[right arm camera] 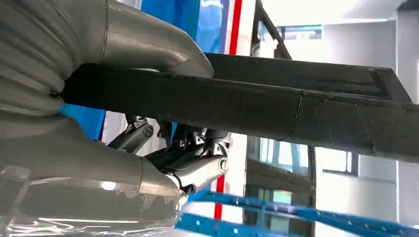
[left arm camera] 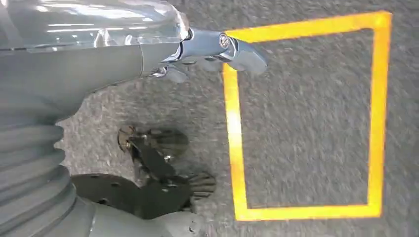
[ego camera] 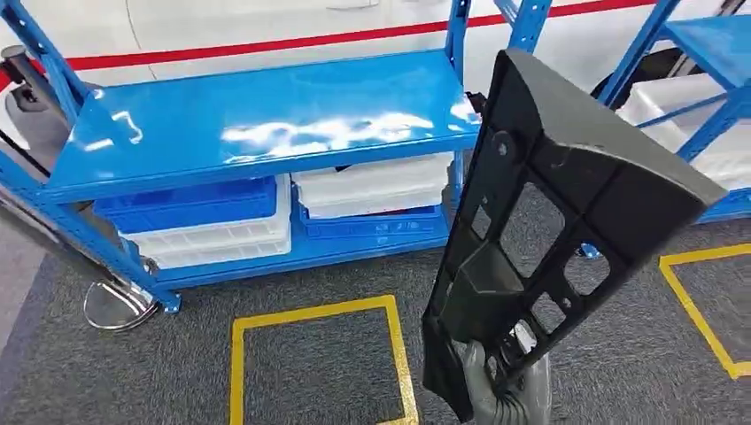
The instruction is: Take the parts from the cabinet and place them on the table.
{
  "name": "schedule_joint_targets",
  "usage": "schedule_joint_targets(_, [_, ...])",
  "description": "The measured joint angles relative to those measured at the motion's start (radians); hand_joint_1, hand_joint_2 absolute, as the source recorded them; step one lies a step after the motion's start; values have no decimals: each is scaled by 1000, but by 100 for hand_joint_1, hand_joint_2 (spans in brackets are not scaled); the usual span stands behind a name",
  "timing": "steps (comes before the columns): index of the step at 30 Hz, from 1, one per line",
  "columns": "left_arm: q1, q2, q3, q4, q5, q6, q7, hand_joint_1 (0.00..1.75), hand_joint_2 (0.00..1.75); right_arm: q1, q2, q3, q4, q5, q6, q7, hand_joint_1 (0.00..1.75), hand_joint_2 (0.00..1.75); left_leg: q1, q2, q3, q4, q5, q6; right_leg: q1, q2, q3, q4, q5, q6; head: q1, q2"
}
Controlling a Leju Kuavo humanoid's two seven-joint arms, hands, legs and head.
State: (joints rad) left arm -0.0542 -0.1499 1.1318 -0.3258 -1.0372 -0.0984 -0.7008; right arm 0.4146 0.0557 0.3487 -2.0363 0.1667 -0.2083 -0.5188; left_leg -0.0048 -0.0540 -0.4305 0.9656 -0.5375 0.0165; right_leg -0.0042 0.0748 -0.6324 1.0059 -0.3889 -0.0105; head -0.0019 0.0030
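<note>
The right hand (ego camera: pixel 507 390) grips a black plastic part (ego camera: pixel 558 221) upright near the blue cabinet (ego camera: pixel 266 115); carrying it steadily should avoid shelf knocks.

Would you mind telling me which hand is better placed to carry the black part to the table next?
The right. The right hand already grips the black part at its lower end, holding it upright before the blue shelf. The left hand hangs over the carpet, holding nothing.
</note>
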Motion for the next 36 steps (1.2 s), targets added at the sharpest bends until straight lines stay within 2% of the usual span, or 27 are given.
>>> schedule_joint_targets(1, [-1, 0, 0, 0, 0, 0, 0, 0, 175, 8, 0, 0, 0, 0, 0, 0, 175, 175, -3, 10, 0, -2, 5, 5, -2, 9, 0, -3, 7, 7, -4, 0])
schedule_joint_targets(2, [0, -6, 0, 0, 0, 0, 0, 0, 175, 16, 0, 0, -2, 0, -2, 0, 175, 175, 11, 22, 0, -17, 20, 10, 2, 10, -4, 3, 8, 11, -2, 0])
schedule_joint_targets(3, [0, -6, 0, 0, 0, 0, 0, 0, 175, 23, 0, 0, -3, 1, -3, 0, 175, 175, 9, 35, -2, -19, 27, 12, 0, -19, -16, 24, -16, 14, -2, 0])
schedule_joint_targets(4, [1, -6, 0, 0, 0, 0, 0, 0, 175, 22, -1, 0, -4, 1, -3, 0, 175, 175, 9, 47, -9, -19, 31, 21, -1, -42, -39, 75, -62, 16, 7, 0])
schedule_joint_targets(6, [7, -6, 0, 0, 0, 0, 0, 0, 175, 23, -1, -1, -5, 1, -3, 0, 175, 175, 7, 76, -21, -16, 37, 20, -7, -61, -99, 233, -153, 28, 8, 0])
schedule_joint_targets(7, [8, -6, 1, 0, 1, 0, 0, 0, 175, 26, -2, -1, -4, 1, -3, 0, 175, 175, 7, 91, -27, -14, 39, 18, -10, -64, -118, 291, -177, 33, 10, 0])
schedule_joint_targets(8, [8, -6, 1, 0, 1, 0, 0, 0, 175, 30, -2, -1, -4, 1, -5, 0, 175, 175, 7, 104, -32, -10, 40, 16, -13, -68, -111, 302, -173, 37, 9, 0])
schedule_joint_targets(9, [8, -7, 1, 0, 1, 1, 0, 0, 175, 32, -3, -1, -5, 1, -6, 0, 175, 175, 8, 116, -36, -5, 40, 15, -17, -73, -83, 268, -152, 40, 10, 0])
schedule_joint_targets(11, [7, -10, 1, 0, 0, 3, 0, 0, 175, 34, -3, -1, -5, 1, -12, 1, 175, 175, 12, 139, -37, 6, 34, 5, -22, -98, 29, 107, -87, 43, 10, 0])
schedule_joint_targets(12, [6, -10, 1, 0, 0, 3, 0, 0, 175, 33, -3, -1, -5, 1, -15, 1, 175, 175, 10, 148, -33, 16, 28, -4, -20, -143, 73, 27, -90, 40, 10, 0])
schedule_joint_targets(13, [6, -9, 1, 0, 0, 4, 0, 0, 175, 32, -3, -1, -6, 1, -16, 2, 175, 175, 2, 155, -43, 27, 21, -12, -11, -144, 73, 24, -91, 26, 10, 0])
schedule_joint_targets(14, [4, -9, 1, 0, 0, 5, 0, 0, 175, 37, -3, -2, -8, 1, -18, 1, 175, 175, 2, 160, -42, 26, 21, -15, -13, -129, 69, 26, -91, 15, 3, 0])
schedule_joint_targets(17, [-6, -10, 1, 0, 0, 8, 0, 0, 175, 44, -4, -5, -10, 1, -21, 2, 175, 175, 6, 182, -34, 26, 18, -28, -10, -104, 61, 23, -87, -3, 5, 0])
schedule_joint_targets(19, [-6, -10, 1, 0, 0, 8, 0, 0, 175, 46, -4, -5, -14, 1, -21, 2, 175, 175, 12, 99, -58, 78, -29, -40, -17, -89, 58, 20, -82, -14, 0, 0])
schedule_joint_targets(20, [-3, -10, 1, 0, 0, 9, 0, 0, 175, 44, -4, -5, -14, 1, -21, 2, 175, 175, 14, 77, -91, 151, -72, -42, -17, -81, 55, 20, -80, -18, -2, 0])
schedule_joint_targets(22, [2, -10, 2, 0, -1, 9, 0, 0, 175, 45, -4, -5, -14, 1, -21, 2, 175, 175, 15, 63, -173, 320, -138, -43, -14, -57, 51, 20, -78, -21, -2, 0])
schedule_joint_targets(23, [4, -10, 1, 0, -1, 9, 0, 0, 175, 46, -4, -6, -14, 1, -21, 2, 175, 175, 15, 63, -195, 358, -136, -41, -13, -43, 51, 21, -78, -21, -2, 0])
schedule_joint_targets(24, [5, -10, 2, 0, 0, 10, 0, 0, 175, 47, -4, -6, -14, 1, -21, 2, 175, 175, 15, 63, -191, 341, -107, -38, -11, -30, 53, 21, -78, -21, -1, 0])
schedule_joint_targets(26, [4, -10, 2, 0, 0, 11, 0, 0, 175, 47, -4, -6, -14, 1, -23, 2, 175, 175, 15, 49, -135, 200, -9, -28, -10, -3, 58, 23, -78, -21, -2, 0])
schedule_joint_targets(27, [4, -10, 2, 0, 0, 11, 0, 0, 175, 47, -4, -6, -14, 1, -23, 2, 175, 175, 15, 19, -101, 113, 39, -21, -9, 9, 60, 23, -77, -20, -2, 0])
schedule_joint_targets(28, [6, -9, 3, 0, 0, 12, 0, 0, 175, 47, -3, -6, -14, 1, -23, 2, 175, 175, 16, -41, -84, 67, 42, -13, -9, 20, 56, 23, -75, -16, 0, 0])
schedule_joint_targets(30, [5, -9, 6, 0, 0, 12, 0, 0, 175, 49, -3, -6, -14, 2, -24, 2, 175, 175, 13, -27, -82, 47, 37, -14, -14, 45, 41, 25, -68, 2, -1, 0])
schedule_joint_targets(32, [3, -10, 6, 0, -2, 12, 0, 0, 175, 56, -3, -7, -14, 2, -32, 3, 175, 175, 9, -6, -80, 40, 44, -6, -18, 70, 37, 17, -57, 20, -1, 0])
schedule_joint_targets(33, [2, -16, 6, 0, -3, 10, 0, 0, 175, 58, -4, -7, -16, 2, -36, 4, 175, 175, 24, 11, -76, 23, 56, 2, -15, 58, 35, 24, -62, 22, 1, 0])
schedule_joint_targets(34, [2, -16, 6, 0, -3, 10, 0, 0, 175, 61, -4, -7, -16, 2, -38, 5, 175, 175, 19, 24, -73, 16, 60, 7, -8, -8, 20, 53, -87, 26, 5, 0])
schedule_joint_targets(35, [3, -16, 8, 0, -3, 10, 0, 0, 175, 59, -4, -7, -16, 2, -38, 6, 175, 175, 17, 41, -75, 16, 62, 12, -8, -42, -11, 116, -131, 28, 13, 0])
schedule_joint_targets(36, [6, -16, 9, 0, -4, 10, 0, 0, 175, 58, -4, -7, -16, 2, -38, 7, 175, 175, 14, 55, -77, 17, 62, 12, -10, -57, -48, 193, -170, 31, 13, 0])
